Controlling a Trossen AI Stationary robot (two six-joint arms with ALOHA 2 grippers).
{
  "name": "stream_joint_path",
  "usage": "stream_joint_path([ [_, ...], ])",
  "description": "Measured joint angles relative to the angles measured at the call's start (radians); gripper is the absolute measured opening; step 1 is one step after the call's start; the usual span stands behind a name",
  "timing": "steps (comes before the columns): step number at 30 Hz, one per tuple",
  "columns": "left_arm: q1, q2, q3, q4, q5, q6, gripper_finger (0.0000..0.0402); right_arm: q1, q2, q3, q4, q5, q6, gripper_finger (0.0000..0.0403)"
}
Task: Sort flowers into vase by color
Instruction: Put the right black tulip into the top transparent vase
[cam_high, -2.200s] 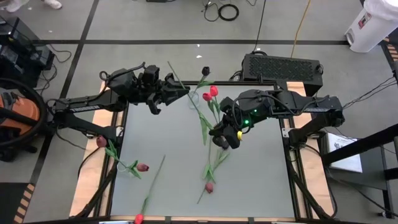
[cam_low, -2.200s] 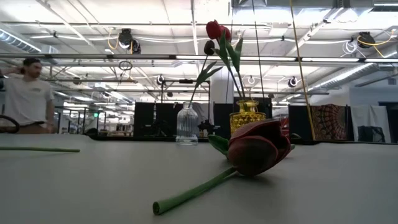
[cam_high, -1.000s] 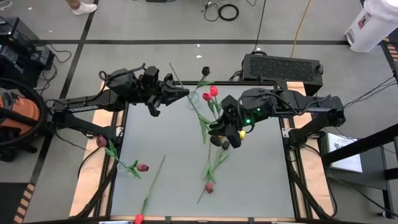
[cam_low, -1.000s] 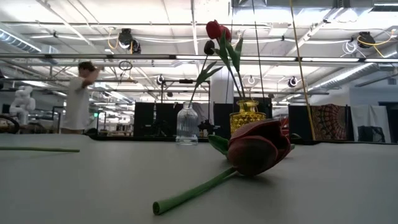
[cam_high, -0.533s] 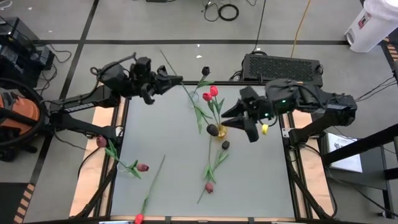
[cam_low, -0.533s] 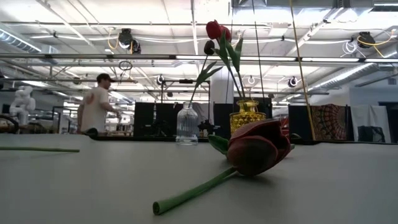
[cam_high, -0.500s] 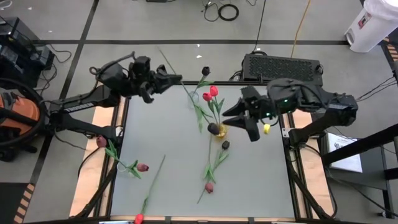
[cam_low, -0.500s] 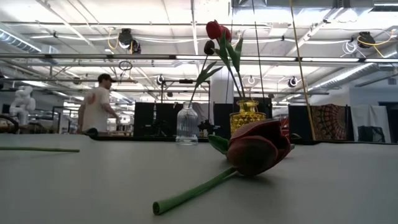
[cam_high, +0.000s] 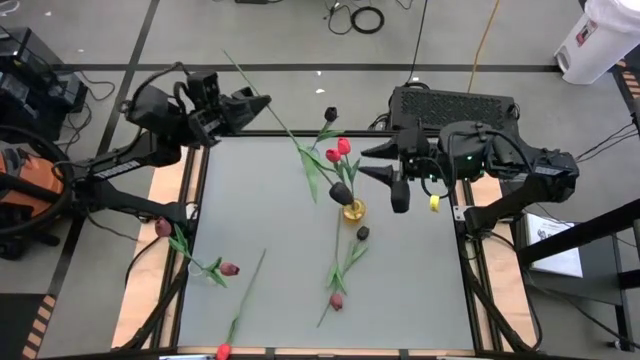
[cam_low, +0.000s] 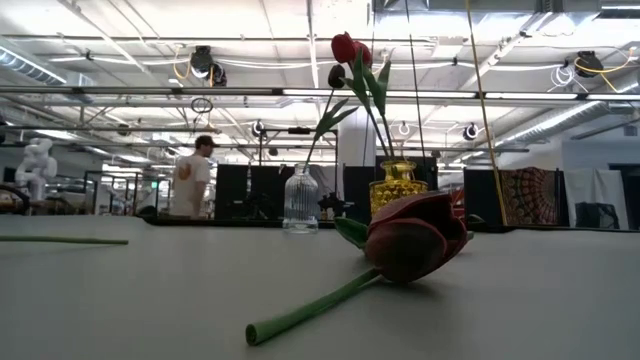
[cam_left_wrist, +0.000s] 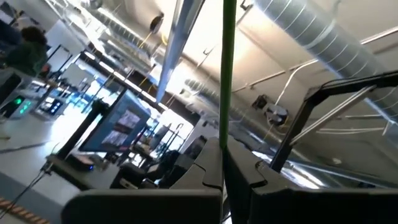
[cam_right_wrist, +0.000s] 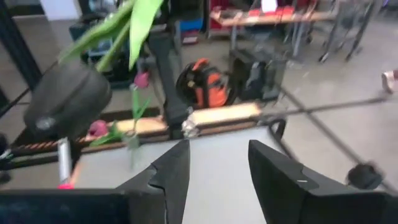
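Note:
A dark-headed flower slants through the air, its head beside the yellow vase, which holds red flowers. My left gripper is above the table's far left corner, shut on this flower's stem. My right gripper stands open to the right of the vases, holding nothing. Its wrist view shows the dark head ahead of the open fingers. A clear vase holds another dark flower. Loose flowers lie on the table. My left gripper pinches the green stem between its two fingers, about a third of the way from the cut end. The fingers come from the table's left, slanting upward, and lie across the stem. The flower is lifted clear and slants down toward its head.
More flowers lie by the left edge, near left and at the near edge. A small dark head lies just near of the yellow vase. A maroon flower lies close before the low camera. A person walks in the room behind.
My left gripper has risen and gone toward the far left corner, drawing the stem with it. The dark head has lifted and shifted toward the far side of the yellow vase. My right gripper has drawn back from that head toward the right edge and rolled.

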Motion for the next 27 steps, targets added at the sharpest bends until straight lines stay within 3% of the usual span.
stream_joint_path([
  [14,0.047,0.002,0.007,0.222,0.004,-0.047,0.0000,-0.003,0.036,0.000,0.341,0.041,-0.236,0.0155],
  [27,0.052,0.004,0.007,0.307,-0.175,-0.051,0.0000,-0.023,0.171,0.000,0.683,0.059,-0.333,0.0155],
])
